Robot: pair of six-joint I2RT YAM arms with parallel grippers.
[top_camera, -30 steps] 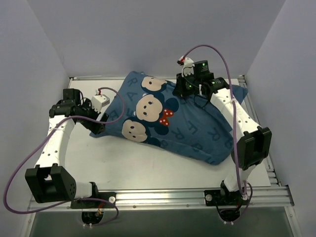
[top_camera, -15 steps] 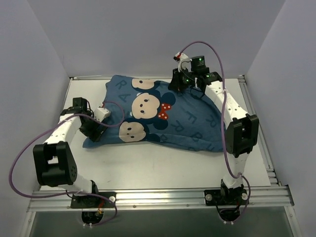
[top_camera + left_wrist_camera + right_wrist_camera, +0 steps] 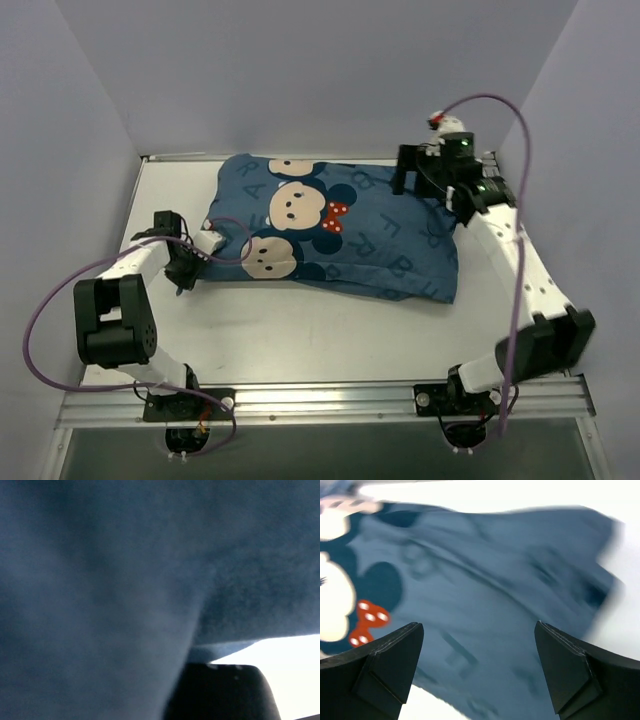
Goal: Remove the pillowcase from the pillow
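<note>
The blue pillowcase (image 3: 340,235), printed with letters and mouse heads with a red bow, lies plump across the back half of the table. The pillow is hidden inside it. My left gripper (image 3: 184,268) sits low at the pillowcase's left front corner, shut on the fabric. In the left wrist view blue cloth (image 3: 125,580) fills the frame and covers all but one black finger (image 3: 220,690). My right gripper (image 3: 405,172) hovers over the back right part of the pillowcase (image 3: 485,580), open. Nothing is between its fingers (image 3: 477,627).
The white table (image 3: 300,335) is bare in front of the pillowcase. Grey walls close in on the left, back and right. A metal rail (image 3: 320,400) runs along the near edge by the arm bases. The left arm's purple cable (image 3: 60,300) loops over the left side.
The right gripper has opened, let go of the pillowcase and moved right. The pillowcase has drawn in to the right at its left front edge. The left gripper has closed on its left corner.
</note>
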